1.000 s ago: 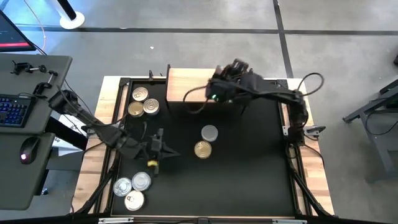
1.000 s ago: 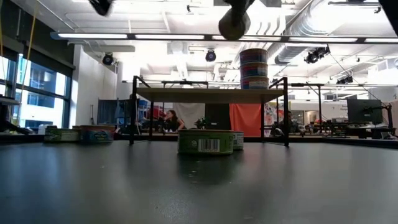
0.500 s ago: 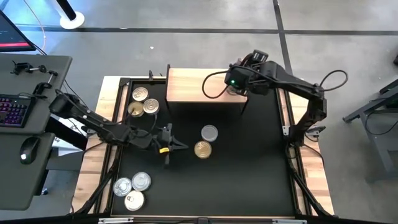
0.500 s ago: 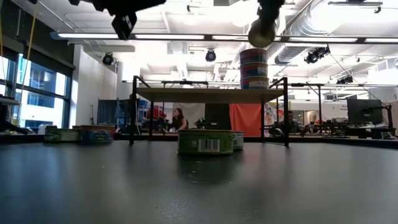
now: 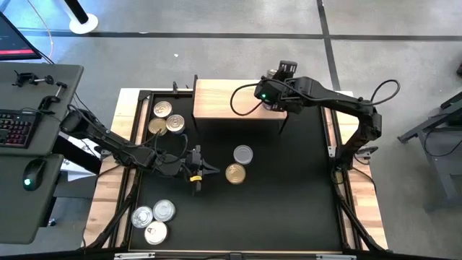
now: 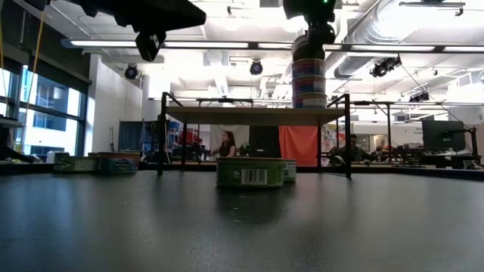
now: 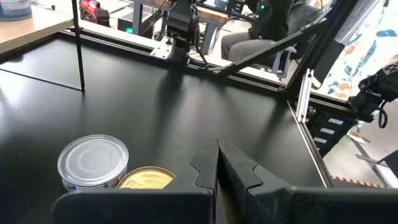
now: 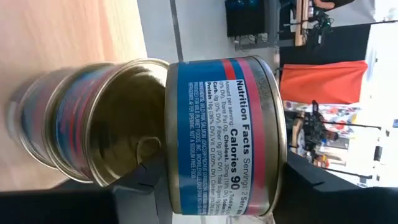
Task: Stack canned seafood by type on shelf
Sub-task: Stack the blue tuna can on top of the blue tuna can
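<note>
Over the right end of the shelf (image 5: pixel 220 99), the right gripper (image 8: pixel 205 186) clamps a blue-labelled tin (image 8: pixel 224 137) at the top of the stack of tins (image 6: pixel 308 83) there, close to the shelf's right edge. The rest of the pale top lies bare. The left gripper (image 7: pixel 216 167), fingers pressed together, hovers in front of the shelf beside a gold-topped tin (image 5: pixel 235 173) and a silver-topped tin (image 5: pixel 243 154). Open black table (image 5: pixel 296 195) stretches right of that pair.

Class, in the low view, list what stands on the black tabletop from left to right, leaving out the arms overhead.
Two tins side by side → shelf's left leg → green-labelled tin with another tin just behind it → shelf's right leg.
</note>
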Robot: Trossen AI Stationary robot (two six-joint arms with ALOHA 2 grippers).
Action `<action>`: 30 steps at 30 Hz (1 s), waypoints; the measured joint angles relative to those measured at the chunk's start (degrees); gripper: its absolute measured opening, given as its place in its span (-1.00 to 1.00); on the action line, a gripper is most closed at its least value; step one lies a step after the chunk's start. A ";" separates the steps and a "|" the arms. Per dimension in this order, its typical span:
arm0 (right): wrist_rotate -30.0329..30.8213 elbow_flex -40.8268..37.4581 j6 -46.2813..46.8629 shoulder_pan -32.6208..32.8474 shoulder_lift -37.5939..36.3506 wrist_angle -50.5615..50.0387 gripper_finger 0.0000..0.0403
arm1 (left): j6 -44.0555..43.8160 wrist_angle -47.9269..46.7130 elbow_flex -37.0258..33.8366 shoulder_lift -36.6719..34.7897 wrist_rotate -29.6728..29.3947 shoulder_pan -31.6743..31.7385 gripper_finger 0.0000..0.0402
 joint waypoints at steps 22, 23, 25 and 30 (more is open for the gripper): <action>-6.10 -0.10 4.06 0.04 0.02 -1.51 0.63 | 1.04 -0.88 0.00 -0.07 0.24 -0.04 -1.00; -6.31 -0.10 4.58 0.04 0.02 -1.77 0.64 | 1.03 -1.04 0.00 -0.07 0.25 -0.04 -1.00; -6.51 -0.10 5.47 0.04 0.00 -2.20 0.65 | 1.04 -1.41 0.00 -0.07 0.24 -0.04 -1.00; -7.70 0.76 5.55 0.26 -0.16 -2.78 0.66 | 1.04 -1.77 0.00 -0.07 0.24 -0.04 -1.00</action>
